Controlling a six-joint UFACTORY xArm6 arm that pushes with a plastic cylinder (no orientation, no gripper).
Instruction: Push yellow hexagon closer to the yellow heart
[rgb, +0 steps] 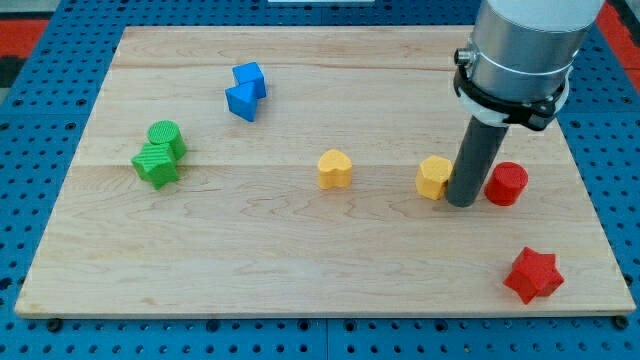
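One rod, no jaws: my tip (461, 203) has nothing to open or close and holds nothing; it only pushes.
Tip position: right half of the board, about midway between the top and bottom edges, touching or just beside the right face of the yellow hexagon (434, 177).
Other neighbour: the red cylinder (507, 184) sits just beside my tip toward the right edge, so the rod stands between the two.
Key relation: the hexagon lies toward the left edge from my tip, and the yellow heart (335, 169) lies farther the same way, nearly on one line.
Judged next move: a straight push toward the left edge should close the gap.
Open room: bare wood between hexagon and heart.
Elsewhere: red star (532, 275) near the bottom right corner; blue blocks (246, 91) toward the top edge; green blocks (160, 154) near the left edge, all well apart.
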